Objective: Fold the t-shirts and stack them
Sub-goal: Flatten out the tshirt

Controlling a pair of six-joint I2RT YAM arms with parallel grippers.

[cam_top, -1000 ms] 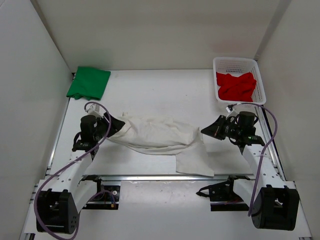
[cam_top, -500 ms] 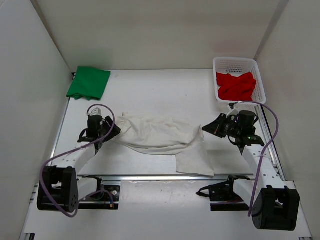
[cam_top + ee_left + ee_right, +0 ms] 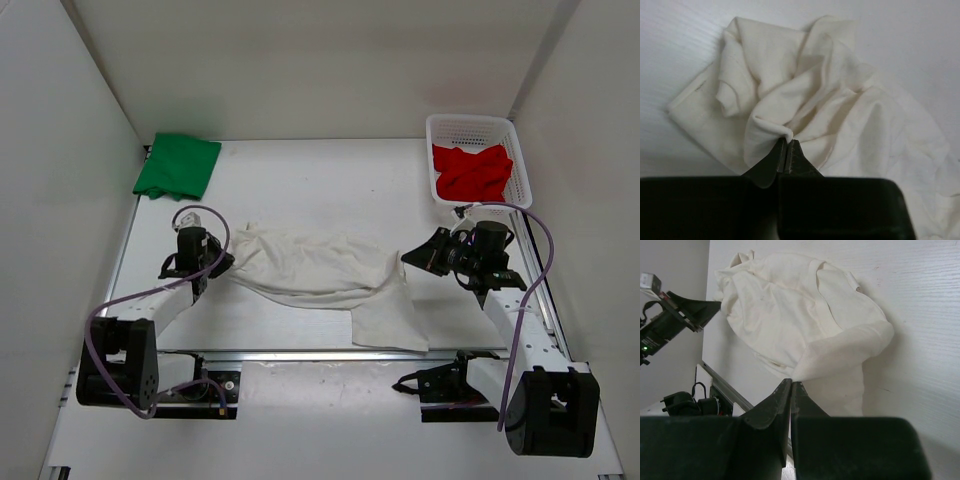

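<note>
The white t-shirt (image 3: pixel 320 270) lies crumpled across the middle of the table, one flap reaching toward the front edge. My left gripper (image 3: pixel 226 262) is at its left end, and the left wrist view shows that gripper (image 3: pixel 786 141) shut on a small fold of the white t-shirt (image 3: pixel 840 100). My right gripper (image 3: pixel 405 260) is at the right end; the right wrist view shows it (image 3: pixel 791 384) shut on a pinch of the white t-shirt (image 3: pixel 805 315). The green t-shirt (image 3: pixel 178 166) lies folded at the back left. The red t-shirt (image 3: pixel 472 172) lies bunched in the basket.
A white mesh basket (image 3: pixel 470 121) stands at the back right, just behind the right arm. White walls close in the table at the left, back and right. A metal rail (image 3: pixel 300 353) runs along the front edge.
The left gripper stood open at the white t-shirt's left end and has now closed on a fold there. The left arm has moved down. The right gripper has kept its grip.
</note>
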